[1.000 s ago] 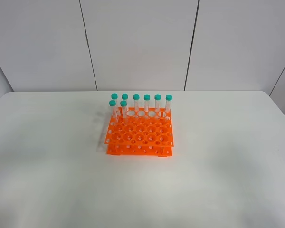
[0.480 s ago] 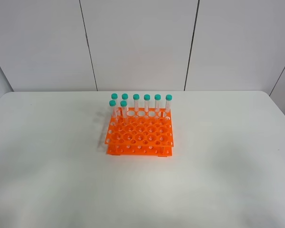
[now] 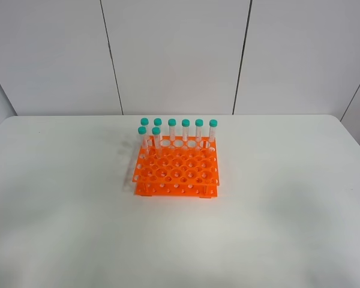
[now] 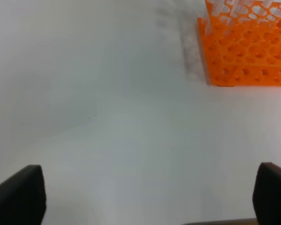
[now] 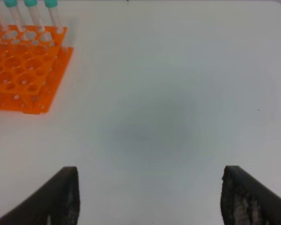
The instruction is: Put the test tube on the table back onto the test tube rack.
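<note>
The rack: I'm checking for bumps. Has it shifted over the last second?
No. The rack sits in the same spot against the wall panel seams behind it in the high view, and its tubes stand as before.

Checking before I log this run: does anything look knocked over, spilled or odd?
Nothing stands out. All eight tubes stand upright in the rack, none lying on the table. Both hands are open and empty.
</note>
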